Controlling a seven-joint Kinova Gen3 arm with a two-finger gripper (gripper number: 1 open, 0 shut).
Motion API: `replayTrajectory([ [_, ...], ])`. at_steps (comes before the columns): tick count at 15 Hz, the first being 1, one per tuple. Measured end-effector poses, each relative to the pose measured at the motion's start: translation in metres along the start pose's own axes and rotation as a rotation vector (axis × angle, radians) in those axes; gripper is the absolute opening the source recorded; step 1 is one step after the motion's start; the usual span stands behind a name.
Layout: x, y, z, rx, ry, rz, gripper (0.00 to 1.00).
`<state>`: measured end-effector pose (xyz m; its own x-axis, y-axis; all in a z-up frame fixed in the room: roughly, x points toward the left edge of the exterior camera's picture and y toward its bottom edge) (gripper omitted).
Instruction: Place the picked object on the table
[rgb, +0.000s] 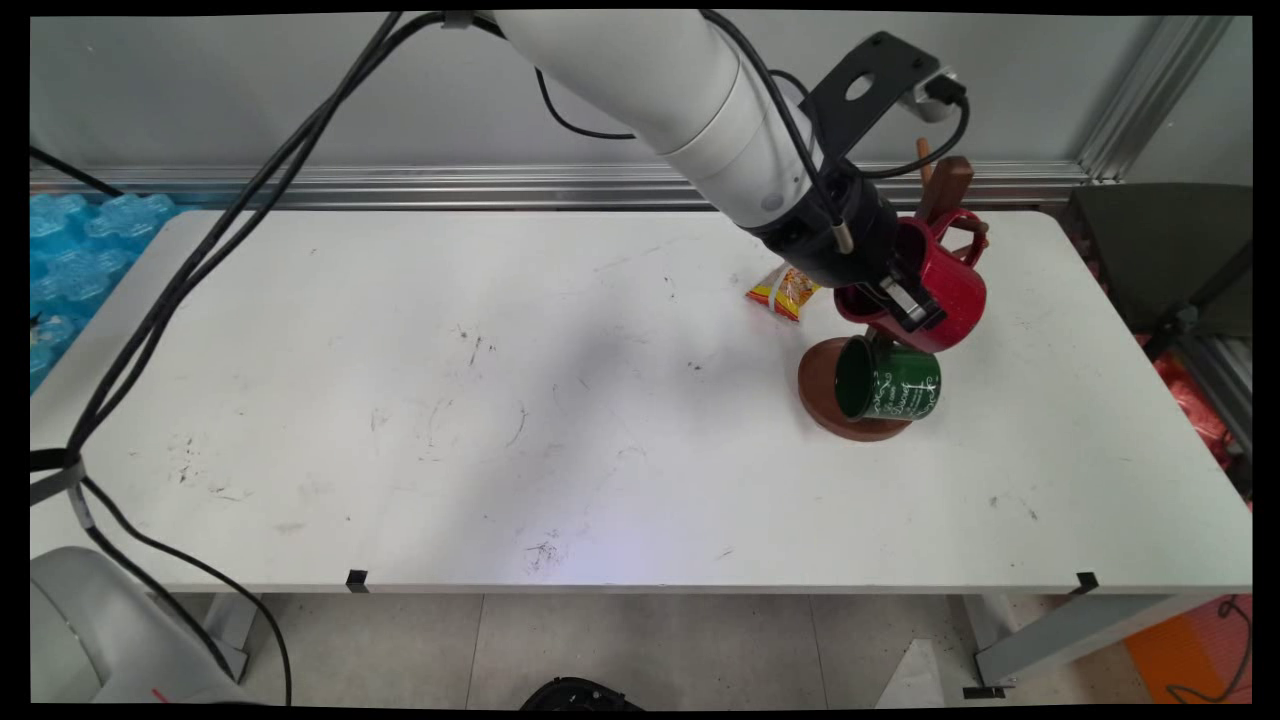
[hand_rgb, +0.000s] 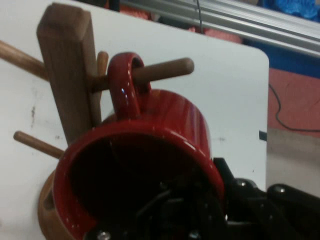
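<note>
- In the main view you are looking from a still camera above the near side of the desk (rgb: 500, 400), facing down across it toward the wall behind, far enough back to be taking in the whole top.
- In the hand view you are looking along the pincer (hand_rgb: 185, 220), sitting very close to the red mug (hand_rgb: 165, 125) and the wooden mug stand (hand_rgb: 67, 75).
- Both views are sharing that one spot: the red mug (rgb: 950, 290) on the wooden mug stand (rgb: 950, 185) at the desk's far right, with a strip of desk (hand_rgb: 235, 80) around it.
</note>
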<state>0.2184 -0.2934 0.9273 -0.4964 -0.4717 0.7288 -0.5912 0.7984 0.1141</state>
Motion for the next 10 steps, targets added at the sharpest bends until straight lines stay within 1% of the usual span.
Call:
replayTrajectory([
  [5,0.003,0.002,-0.008,-0.005,0.001,-0.005,0.0],
  [10,0.006,0.009,-0.021,-0.026,-0.001,-0.014,0.0],
])
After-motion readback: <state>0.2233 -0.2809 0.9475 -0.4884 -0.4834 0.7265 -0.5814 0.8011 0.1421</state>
